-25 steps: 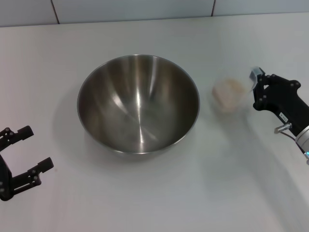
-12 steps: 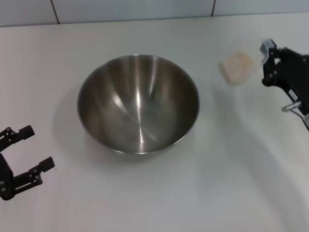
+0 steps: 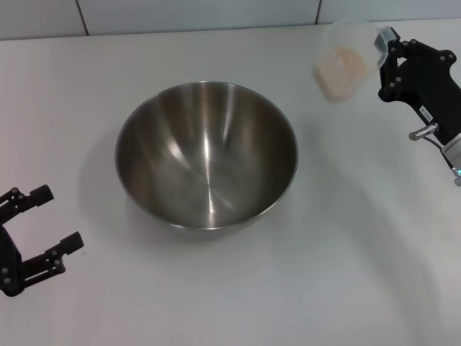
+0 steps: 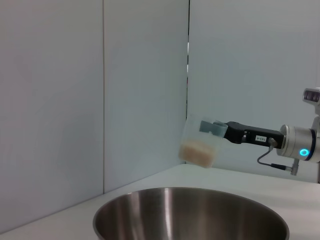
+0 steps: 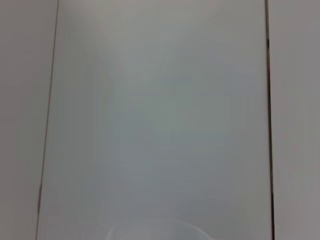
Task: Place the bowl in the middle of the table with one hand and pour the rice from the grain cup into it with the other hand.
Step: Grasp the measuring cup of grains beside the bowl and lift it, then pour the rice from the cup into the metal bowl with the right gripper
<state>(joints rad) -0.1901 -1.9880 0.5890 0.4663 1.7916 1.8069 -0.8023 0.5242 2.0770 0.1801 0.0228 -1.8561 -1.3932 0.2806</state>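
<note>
The grain cup (image 3: 341,63) is up in the air, clear of the tabletop (image 3: 346,245), hanging off to the right of the bowl (image 3: 207,153) and toward the far edge. The rice (image 3: 338,71) sits as a pale heap in its lower part, none of it spilling. In the left wrist view the cup (image 4: 200,146) floats above and beyond the bowl's far rim (image 4: 190,215), tilted slightly, rice (image 4: 196,152) packed at the bottom. The right tool (image 3: 380,49) is clamped on the cup's side, its black body reaching in from the right edge. The bowl rests on the white tabletop, roughly central, shiny inside, with nothing in it. Over at the near left, the left tool (image 3: 45,225) hovers low by the tabletop edge, its two fingers spread apart, gripping nothing, well apart from the bowl. The right wrist view shows only pale wall panels and a faint curve of the cup rim (image 5: 160,229).
</note>
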